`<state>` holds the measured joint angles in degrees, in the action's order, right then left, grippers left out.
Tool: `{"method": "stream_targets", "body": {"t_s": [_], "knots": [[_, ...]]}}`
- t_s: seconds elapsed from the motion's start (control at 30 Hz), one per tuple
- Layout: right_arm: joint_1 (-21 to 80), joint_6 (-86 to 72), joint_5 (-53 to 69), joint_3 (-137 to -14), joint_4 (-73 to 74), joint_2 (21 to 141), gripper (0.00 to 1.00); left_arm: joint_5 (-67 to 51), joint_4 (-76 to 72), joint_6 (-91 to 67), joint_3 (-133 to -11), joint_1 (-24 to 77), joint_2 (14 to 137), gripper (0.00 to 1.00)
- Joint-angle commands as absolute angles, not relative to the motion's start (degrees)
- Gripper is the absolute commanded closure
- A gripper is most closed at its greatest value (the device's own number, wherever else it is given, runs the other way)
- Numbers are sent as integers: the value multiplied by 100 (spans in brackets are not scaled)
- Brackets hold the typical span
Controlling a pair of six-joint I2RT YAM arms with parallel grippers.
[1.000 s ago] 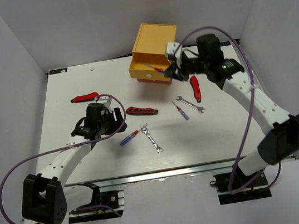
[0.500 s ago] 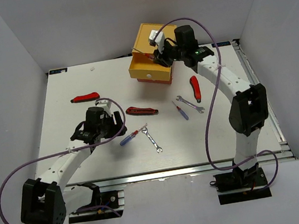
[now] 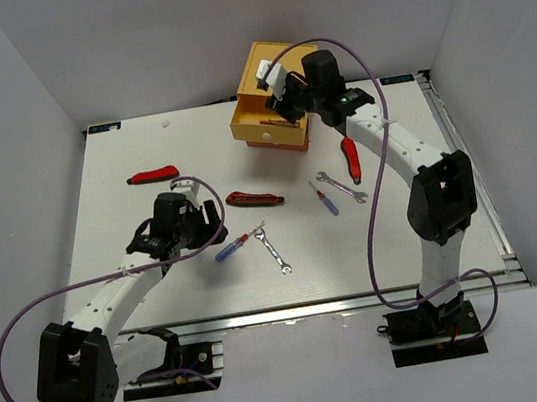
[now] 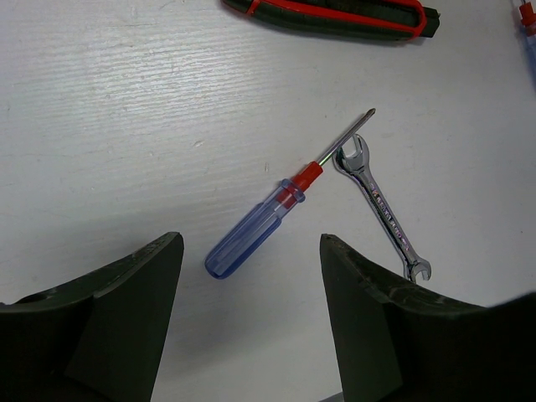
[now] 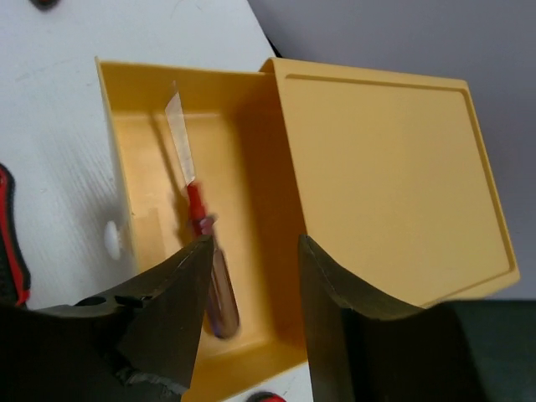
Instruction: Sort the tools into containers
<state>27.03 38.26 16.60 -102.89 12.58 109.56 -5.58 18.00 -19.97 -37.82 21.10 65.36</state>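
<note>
Screwdriver point(image 5: 222, 293) lies inside the open yellow drawer point(image 5: 113, 142) at the far edge of the desk point(image 3: 120, 152), under the right gripper point(image 5: 251, 251), which is spread wide and holds nothing. Nearer the front edge, the left gripper point(image 4: 249, 251), likewise spread and empty, hovers over a blue screwdriver point(image 4: 251, 230) touching a wrench point(image 4: 381, 213).

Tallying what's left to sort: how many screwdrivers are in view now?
3. A blue-handled screwdriver lies touching a silver open-end wrench; a smaller blue-handled screwdriver lies beside the second silver wrench; a dark-handled screwdriver lies inside the open yellow plastic drawer. More may be hidden.
</note>
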Motion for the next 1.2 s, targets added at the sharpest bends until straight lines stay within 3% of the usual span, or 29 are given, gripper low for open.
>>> {"method": "stream_targets", "body": {"t_s": [0.0,0.1,0.3,0.43,0.57,0.7,1.03,1.17], "knots": [[2689,3964,1196,-10204,756,10688,44,-562,1811,-1960,-3771,2118,6434,23],[2698,3912,1213,-10248,782,10661,40,-597,1793,-1942,-3771,2118,6451,22],[2628,3473,1528,-10292,904,10319,48,-773,1758,-1890,-3735,2127,6486,23],[2505,3497,2915,-10468,1798,10038,50,-844,1881,-1688,-3884,2285,6705,25],[2461,3814,4365,-9942,2302,9528,45,-581,2319,-1319,-4367,2732,7364,27],[2452,3963,4518,-9012,2347,8888,39,-177,2671,-924,-4815,3093,8058,29],[2057,3823,4772,-8218,2435,8244,38,808,2944,-203,-5502,3366,9114,33],[1960,3797,4799,-8051,2452,8130,38,678,2927,-18,-5642,3357,9404,44]]}}
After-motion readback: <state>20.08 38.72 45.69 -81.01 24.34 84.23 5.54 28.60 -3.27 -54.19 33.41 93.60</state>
